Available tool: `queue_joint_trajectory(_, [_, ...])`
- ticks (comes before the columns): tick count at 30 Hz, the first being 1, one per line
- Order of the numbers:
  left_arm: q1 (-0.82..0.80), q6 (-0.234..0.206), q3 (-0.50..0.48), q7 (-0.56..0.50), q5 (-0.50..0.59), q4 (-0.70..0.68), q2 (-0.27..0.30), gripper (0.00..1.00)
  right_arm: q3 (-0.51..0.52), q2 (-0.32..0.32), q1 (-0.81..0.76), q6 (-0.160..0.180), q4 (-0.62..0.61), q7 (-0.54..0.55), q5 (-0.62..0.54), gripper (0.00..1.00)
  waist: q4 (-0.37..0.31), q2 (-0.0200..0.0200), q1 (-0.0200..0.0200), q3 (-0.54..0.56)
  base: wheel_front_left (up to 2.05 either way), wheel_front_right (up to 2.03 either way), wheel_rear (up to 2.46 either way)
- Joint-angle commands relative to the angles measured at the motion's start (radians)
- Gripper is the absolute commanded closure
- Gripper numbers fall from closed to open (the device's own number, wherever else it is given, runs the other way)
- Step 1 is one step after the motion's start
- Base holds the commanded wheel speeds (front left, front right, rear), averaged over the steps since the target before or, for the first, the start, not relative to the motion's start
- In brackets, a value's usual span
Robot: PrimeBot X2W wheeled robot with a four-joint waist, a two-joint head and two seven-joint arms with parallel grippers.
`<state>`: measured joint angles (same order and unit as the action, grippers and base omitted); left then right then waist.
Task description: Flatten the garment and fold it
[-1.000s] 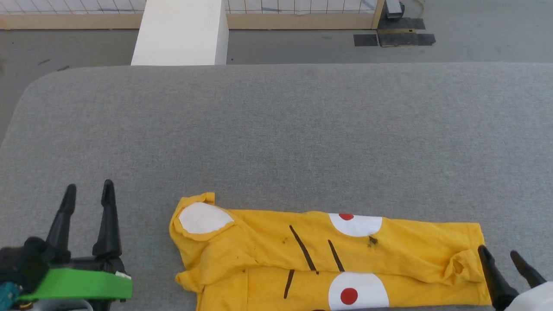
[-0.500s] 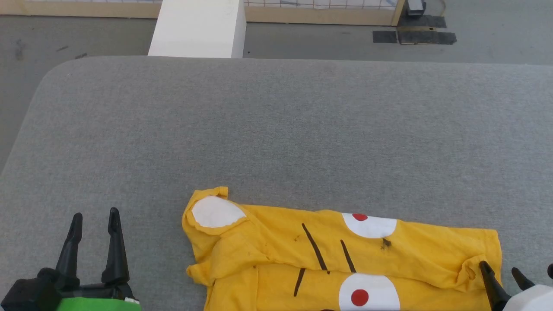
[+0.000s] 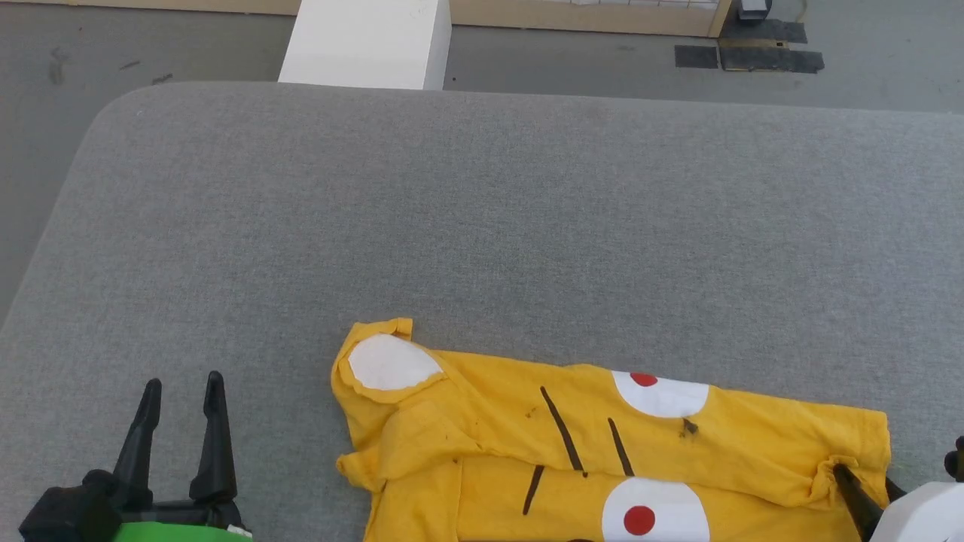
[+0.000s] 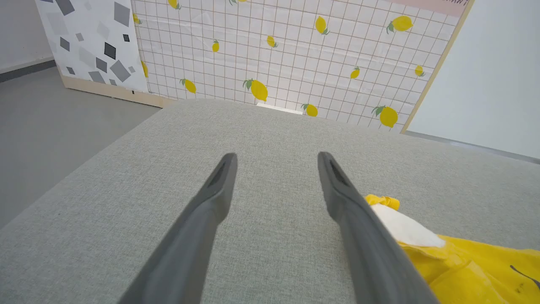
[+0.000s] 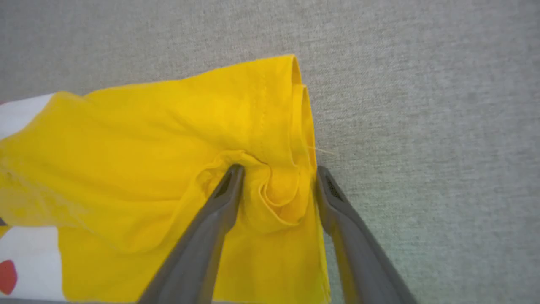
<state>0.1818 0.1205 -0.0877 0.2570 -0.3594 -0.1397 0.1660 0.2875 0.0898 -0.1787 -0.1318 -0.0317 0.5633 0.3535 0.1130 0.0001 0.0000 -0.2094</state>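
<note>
Grey padded table (image 3: 482, 226), head view looking down on it. Shirt (image 3: 602, 444) lies on the table's near edge, right of the table's middle, its lower part cut off by the frame. It lies folded lengthwise into a long band running along that edge, rumpled, not flat. Prints facing up: white oval at its left end, two more white ovals with red dots, a few dark stripes mid-band.

Left gripper (image 3: 184, 379) sits over the table's near-left part, well apart from the shirt, fingers pointing toward the table's far edge. Jaws wide apart, nothing between them, bare grey cloth under them in the left wrist view.

Right gripper (image 5: 279, 168) is at the table's near-right part, on the shirt's right end. Jaws apart, straddling a bunched pucker of yellow fabric at the hem. One finger (image 5: 211, 228) has its tip pushed into the pucker; the other sits right at the hem's outer edge, on the grey cloth side. Fabric fills the gap but isn't pinched flat.

White block (image 3: 369, 41) stands on the floor (image 3: 188, 45) just beyond the table's far edge. Lemon-print panel (image 4: 295, 55) stands beyond the table too.
</note>
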Motion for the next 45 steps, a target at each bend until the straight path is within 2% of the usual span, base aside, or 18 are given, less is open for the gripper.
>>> queue_joint_trajectory(1, [-0.021,0.005,-0.001,0.005,0.000,0.003,-0.003,0.00,-0.017,-0.012,0.002,0.001,0.020,0.026,0.006,1.00,-0.002,-0.0001,0.0000,0.000,0.00,0.00,0.00])
queue_joint_trajectory(9, [-0.022,0.009,0.003,0.005,0.008,0.013,-0.011,0.00,0.028,0.018,0.032,0.001,-0.045,0.027,-0.022,1.00,-0.020,-0.0001,0.0000,0.005,0.00,0.00,0.00])
queue_joint_trajectory(21, [-0.020,0.010,0.016,0.005,0.026,0.027,0.000,0.00,0.252,0.072,0.072,0.001,-0.060,0.001,-0.103,1.00,-0.032,-0.0001,0.0000,0.009,0.00,0.00,0.00])
queue_joint_trajectory(24, [-0.013,0.010,0.012,0.005,0.042,0.038,0.003,0.00,0.260,0.076,0.065,0.001,-0.068,0.008,-0.123,1.00,-0.034,-0.0001,0.0000,0.022,0.00,0.00,0.00])
queue_joint_trajectory(28, [0.000,0.010,0.007,0.005,0.062,0.053,-0.002,0.00,0.186,0.049,0.053,0.001,-0.107,0.022,-0.077,1.00,-0.038,-0.0001,0.0000,0.040,0.00,0.00,0.00])
queue_joint_trajectory(33, [0.009,0.010,0.014,0.005,0.075,0.064,-0.011,0.00,0.005,0.032,0.010,0.001,-0.197,0.070,0.031,1.00,-0.042,-0.0001,0.0000,0.060,0.00,0.00,0.00])
queue_joint_trajectory(39, [0.019,0.010,0.017,0.005,0.079,0.067,-0.019,0.00,-0.207,0.054,0.006,0.001,-0.271,0.131,0.084,1.00,-0.046,-0.0001,0.0000,0.080,0.00,0.00,0.00])
queue_joint_trajectory(45, [0.018,0.010,0.029,0.005,0.077,0.072,-0.025,0.00,-0.402,0.073,0.087,0.001,-0.268,0.148,0.106,1.00,-0.032,-0.0001,0.0000,0.094,0.00,0.00,0.00])
